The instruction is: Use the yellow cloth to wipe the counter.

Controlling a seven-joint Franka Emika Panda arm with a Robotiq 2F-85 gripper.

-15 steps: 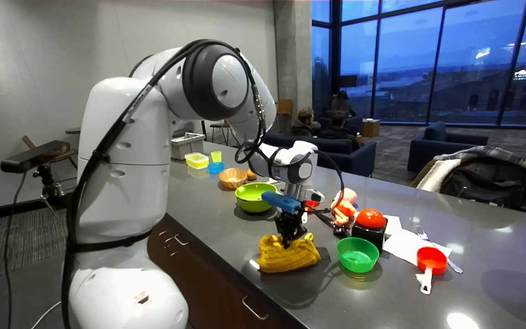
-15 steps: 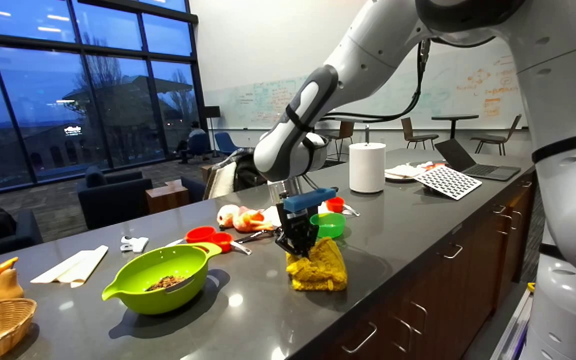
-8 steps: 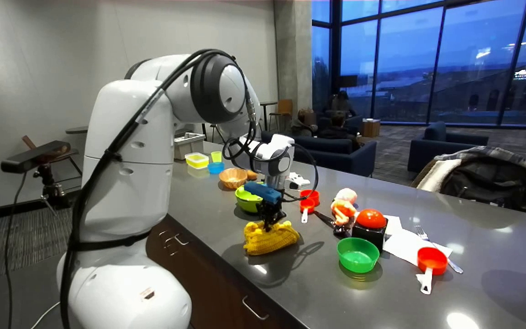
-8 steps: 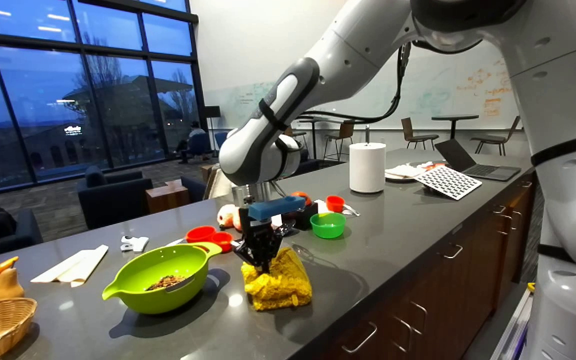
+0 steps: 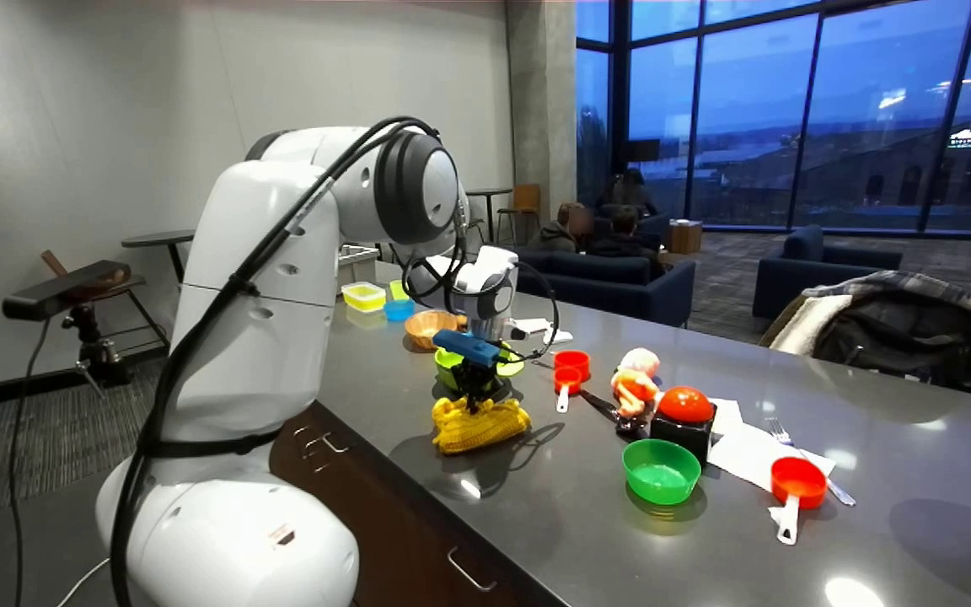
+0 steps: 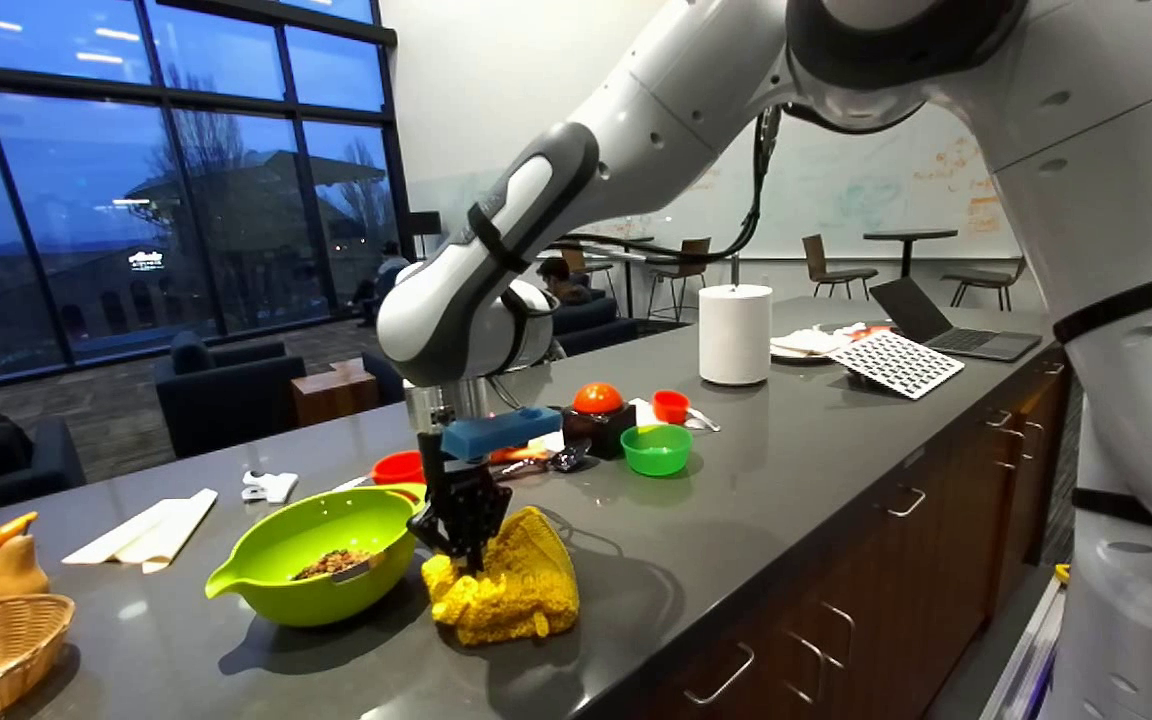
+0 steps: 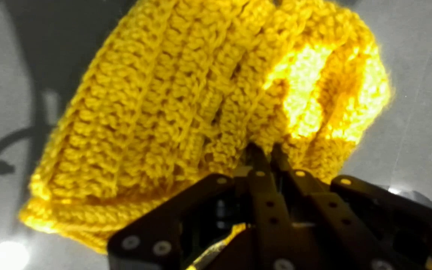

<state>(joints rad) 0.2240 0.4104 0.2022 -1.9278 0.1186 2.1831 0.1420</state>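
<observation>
"Yellow cloth [image 6: 516, 595] first: where do you have it?"

"Bunched on the dark grey tabletop [image 6: 786, 480], one corner peaked up. In an exterior view I put the lime bowl [image 6: 301, 610] near it, at nine o'clock, with small brown bits [image 6: 336, 562] inside."

"And your end effector [image 7: 265, 152]?"

"Clenched on a gathered fold of the cloth. My wrist view shows it reaching in from five o'clock, fingertips [image 7: 257, 155] close together and sunk among the ribbed stitches, so I can't make out the very ends."

"What else do you have around the cloth?"

"Going by an exterior view, a black box [image 6: 601, 435] with a red dome [image 6: 597, 398] stands at one o'clock. Just beside it sits the small green bowl [image 6: 656, 465], between one and two o'clock, and the white roll [image 6: 734, 335] stands upright farther out along that line. I also get a red cup [image 6: 399, 467] between ten and eleven o'clock, partly hidden."
</observation>
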